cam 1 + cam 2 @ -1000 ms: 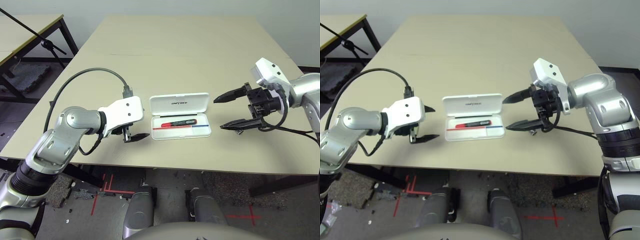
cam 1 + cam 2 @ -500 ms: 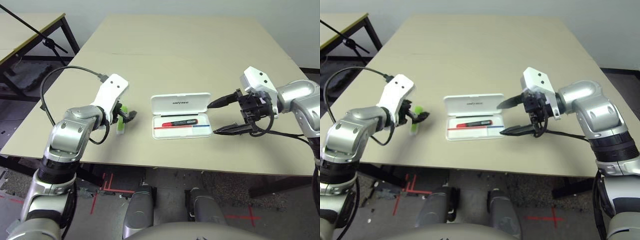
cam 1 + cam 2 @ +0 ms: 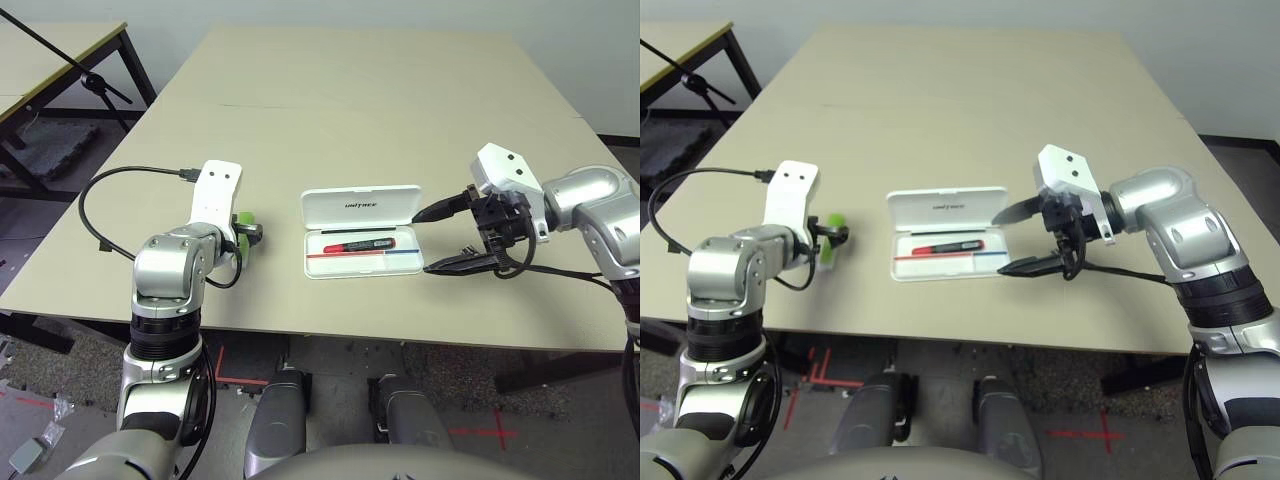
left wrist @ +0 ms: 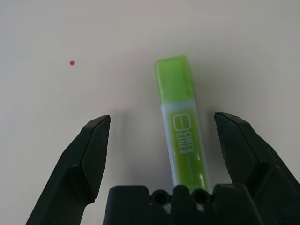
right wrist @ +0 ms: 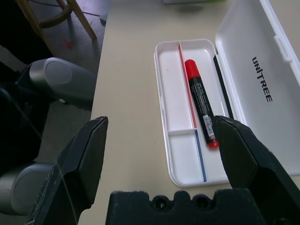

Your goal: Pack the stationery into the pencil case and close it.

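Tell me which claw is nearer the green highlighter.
Left. The left claw is open, straddling the green highlighter on the table; the right claw is across the open pencil case.

Beige table (image 3: pixel 350 90), second table (image 3: pixel 60 50), perhaps grey floor.

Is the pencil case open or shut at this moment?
Open. The pencil case has its lid tilted up and back, and its tray shows the red marker lying inside.
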Controlling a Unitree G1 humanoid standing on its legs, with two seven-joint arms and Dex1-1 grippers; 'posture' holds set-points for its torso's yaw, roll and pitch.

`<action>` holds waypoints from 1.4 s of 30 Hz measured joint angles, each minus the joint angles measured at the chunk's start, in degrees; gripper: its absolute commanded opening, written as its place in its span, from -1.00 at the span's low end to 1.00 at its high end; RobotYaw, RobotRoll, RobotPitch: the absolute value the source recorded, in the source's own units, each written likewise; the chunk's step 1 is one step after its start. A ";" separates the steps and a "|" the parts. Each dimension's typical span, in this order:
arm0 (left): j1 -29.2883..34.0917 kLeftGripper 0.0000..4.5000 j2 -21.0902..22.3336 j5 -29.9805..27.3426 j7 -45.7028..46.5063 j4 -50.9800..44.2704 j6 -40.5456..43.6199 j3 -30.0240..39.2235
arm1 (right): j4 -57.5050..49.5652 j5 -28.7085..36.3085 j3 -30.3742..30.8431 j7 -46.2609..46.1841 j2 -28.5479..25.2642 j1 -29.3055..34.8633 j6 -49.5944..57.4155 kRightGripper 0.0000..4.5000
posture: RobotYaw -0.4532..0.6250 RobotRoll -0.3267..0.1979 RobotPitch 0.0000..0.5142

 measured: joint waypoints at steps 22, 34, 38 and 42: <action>2.05 -0.27 -1.83 -1.50 0.55 4.10 -6.18 -1.25 | -0.96 -0.13 0.19 -0.80 0.04 0.70 -0.74 1.00 | 0.11 0.25 -0.65; 3.90 -0.52 13.58 -4.51 -8.93 2.51 -11.34 -7.74 | 0.15 -1.40 0.67 -0.64 0.89 0.16 -2.28 1.00 | 0.12 0.25 -0.68; 8.08 -0.52 27.86 -7.50 -20.67 -2.95 -19.34 -11.03 | 1.22 -2.42 1.33 -0.56 1.09 -0.26 -3.02 1.00 | 0.13 0.25 -0.67; 14.15 -0.52 39.02 -10.10 -33.06 -7.67 -29.98 -12.74 | 1.94 -2.84 1.81 -0.34 1.21 -0.74 -3.95 1.00 | 0.13 0.25 -0.67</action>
